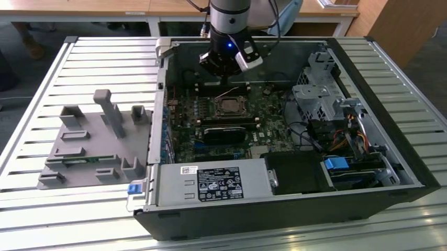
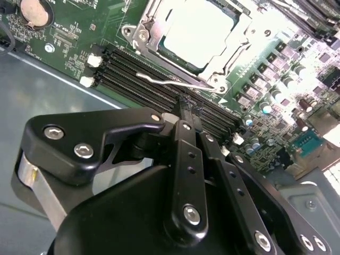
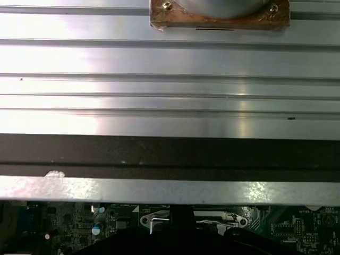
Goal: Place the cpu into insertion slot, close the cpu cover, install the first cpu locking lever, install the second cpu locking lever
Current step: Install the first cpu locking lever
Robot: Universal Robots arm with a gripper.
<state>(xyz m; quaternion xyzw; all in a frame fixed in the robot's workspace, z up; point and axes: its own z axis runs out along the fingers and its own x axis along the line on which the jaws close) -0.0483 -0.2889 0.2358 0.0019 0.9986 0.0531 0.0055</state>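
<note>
Fingers of the black two-finger gripper are pressed together with nothing between them. Their tips rest at, or just above, a thin silver wire locking lever, which lies directly ahead of them along the near edge of the socket; contact cannot be confirmed. Beyond the lever, the thin silver metal cpu cover lies flat over the square insertion slot on the green motherboard. The silver-grey square cpu is seated in the slot, visible through the cover's cut-out. The lever is judged light, springy and slippery; hold is best at its bent free end. Socket contacts are judged fragile.
</note>
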